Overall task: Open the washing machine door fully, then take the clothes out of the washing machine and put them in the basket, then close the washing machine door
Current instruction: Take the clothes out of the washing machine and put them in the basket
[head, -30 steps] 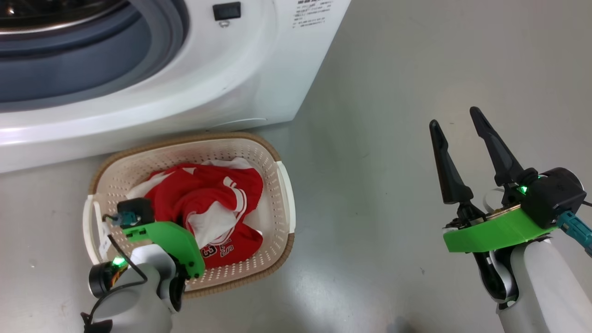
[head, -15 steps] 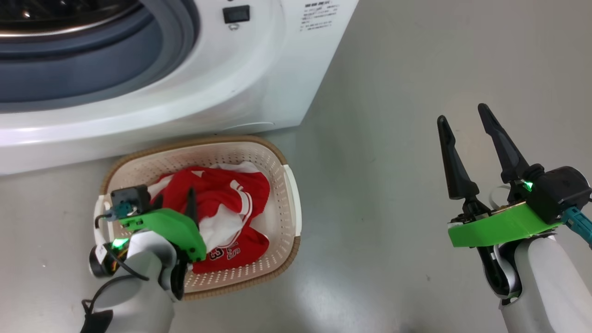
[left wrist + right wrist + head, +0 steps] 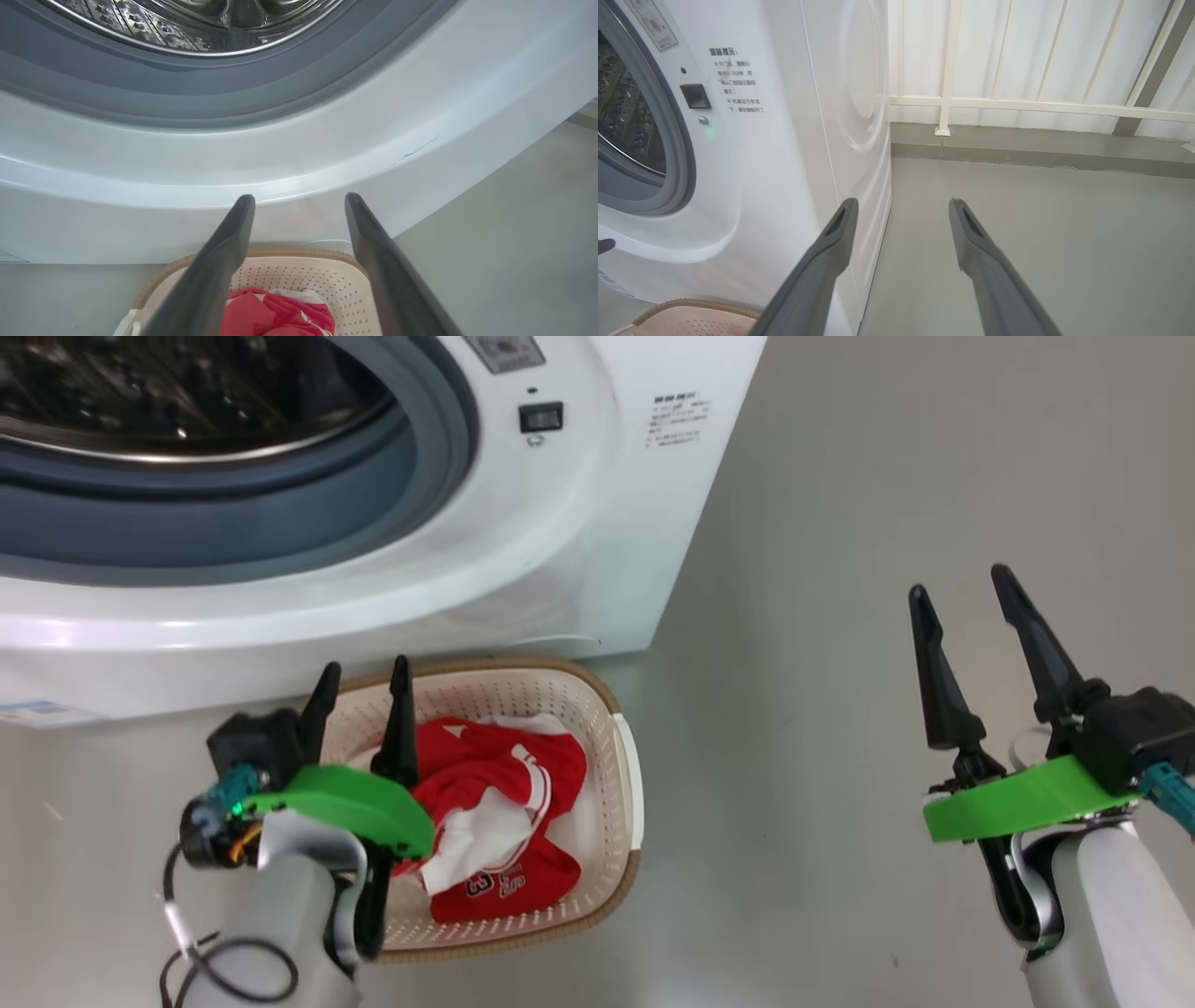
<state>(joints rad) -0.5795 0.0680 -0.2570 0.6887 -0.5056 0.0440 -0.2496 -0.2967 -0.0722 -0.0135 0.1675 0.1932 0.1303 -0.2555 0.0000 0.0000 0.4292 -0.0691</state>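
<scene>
The red and white clothes [image 3: 499, 812] lie bunched in the cream basket [image 3: 624, 775] on the floor before the white washing machine [image 3: 560, 551]. Its mouth stands uncovered, showing the grey gasket [image 3: 280, 523] and steel drum [image 3: 196, 23]; the door is out of view. My left gripper [image 3: 364, 679] is open and empty, raised above the basket's left end, fingers pointing at the machine's front. In the left wrist view the clothes [image 3: 275, 315] and basket [image 3: 336, 284] sit below its fingers. My right gripper [image 3: 962, 593] hangs open and empty over bare floor to the right.
Grey floor [image 3: 840, 616] spreads right of the machine. A white railing [image 3: 1017, 105] on a low kerb runs along the back in the right wrist view. The basket's rim [image 3: 691, 305] peeks in at that view's lower left. A black latch socket [image 3: 541, 417] sits right of the machine's opening.
My left gripper has lifted out of the basket, leaving the clothes there, and its fingers now point up toward the machine. The head camera has tilted up, showing more of the drum opening.
</scene>
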